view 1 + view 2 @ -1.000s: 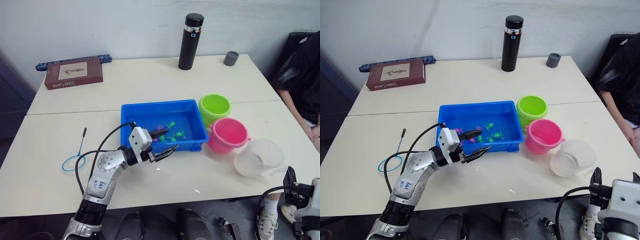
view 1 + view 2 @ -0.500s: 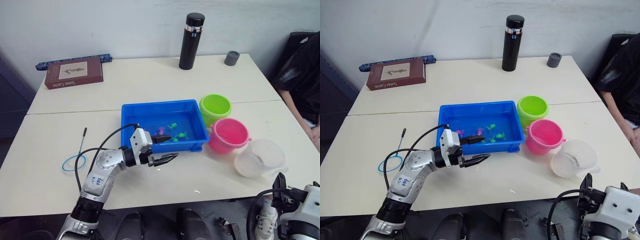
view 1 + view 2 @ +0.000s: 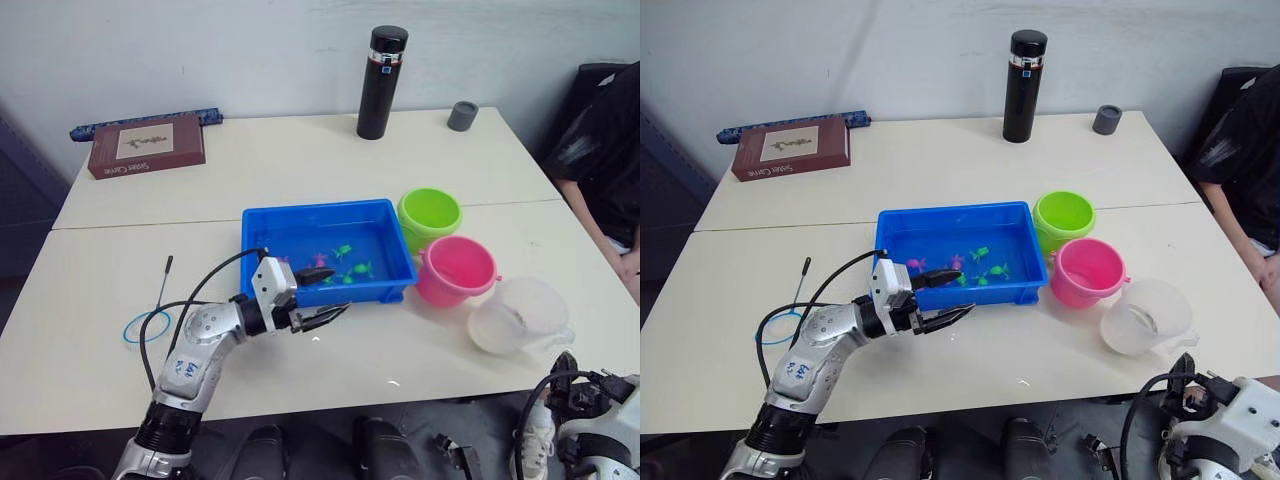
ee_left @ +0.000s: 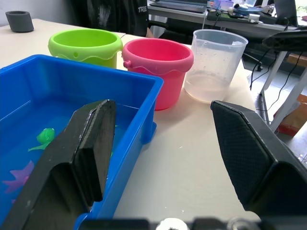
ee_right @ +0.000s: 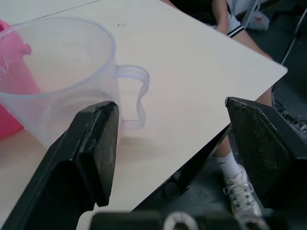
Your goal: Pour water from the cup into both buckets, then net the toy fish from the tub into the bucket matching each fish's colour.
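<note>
Nearest, at about 5 o'clock of the head view, the right end effector [image 5: 168, 143] hung off the bench [image 3: 330, 375] edge with its fingers spread wide and holding nothing, facing the handled cup [image 3: 521, 315], which stood upright near the bench's near right corner. At about 7 o'clock the left end effector [image 3: 322, 295] also gaped open and empty, one finger over the near rim of the tub [image 3: 325, 251] and the other over the bench just in front of it. The net [image 3: 150, 318] lay flat at 9 o'clock, well apart from the tub. Pink and green fish [image 3: 343, 270] floated in the tub's water. The pink bucket [image 3: 457, 268] stood just right of the tub at 3 o'clock, the green bucket [image 3: 429, 215] just behind it. Farther back, a book [image 3: 147, 146] lay at 11 o'clock, a black flask [image 3: 382, 68] at 12 and a small grey cap [image 3: 462, 116] at 1.
</note>
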Controlling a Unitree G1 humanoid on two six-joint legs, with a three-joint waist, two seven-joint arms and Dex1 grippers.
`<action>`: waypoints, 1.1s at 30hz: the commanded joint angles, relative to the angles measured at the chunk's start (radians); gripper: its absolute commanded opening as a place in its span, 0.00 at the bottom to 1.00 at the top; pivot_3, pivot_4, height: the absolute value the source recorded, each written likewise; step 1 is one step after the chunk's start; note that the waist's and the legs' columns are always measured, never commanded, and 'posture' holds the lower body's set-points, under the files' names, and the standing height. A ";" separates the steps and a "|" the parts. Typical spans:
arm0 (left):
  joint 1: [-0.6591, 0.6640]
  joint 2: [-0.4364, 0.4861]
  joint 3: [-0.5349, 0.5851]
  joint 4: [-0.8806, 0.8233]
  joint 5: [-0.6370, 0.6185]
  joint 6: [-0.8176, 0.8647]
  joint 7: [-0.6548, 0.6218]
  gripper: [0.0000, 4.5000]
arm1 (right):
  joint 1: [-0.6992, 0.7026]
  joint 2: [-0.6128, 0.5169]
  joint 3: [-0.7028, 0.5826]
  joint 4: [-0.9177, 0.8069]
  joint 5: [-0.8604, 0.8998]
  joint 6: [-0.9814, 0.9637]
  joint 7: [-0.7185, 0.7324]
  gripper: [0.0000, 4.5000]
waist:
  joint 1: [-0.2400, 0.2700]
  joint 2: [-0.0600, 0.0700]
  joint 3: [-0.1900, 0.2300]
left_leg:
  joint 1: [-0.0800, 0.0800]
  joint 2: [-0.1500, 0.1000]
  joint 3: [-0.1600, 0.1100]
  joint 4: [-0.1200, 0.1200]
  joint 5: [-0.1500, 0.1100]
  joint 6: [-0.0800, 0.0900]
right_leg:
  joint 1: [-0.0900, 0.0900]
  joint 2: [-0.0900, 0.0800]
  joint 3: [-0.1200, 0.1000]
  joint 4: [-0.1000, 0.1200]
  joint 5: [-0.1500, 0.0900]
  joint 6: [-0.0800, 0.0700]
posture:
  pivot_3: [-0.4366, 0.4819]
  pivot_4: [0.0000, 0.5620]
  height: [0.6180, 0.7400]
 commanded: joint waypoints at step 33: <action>0.030 -0.013 0.001 -0.072 -0.003 -0.015 0.081 0.77 | -0.183 -0.114 -0.048 0.110 0.079 0.021 -0.061 0.84 | 0.000 -0.001 -0.001 | 0.000 -0.006 0.001 0.001 -0.003 0.001 | 0.000 0.002 0.000 -0.001 0.003 0.006 | 0.48 0.27 1.00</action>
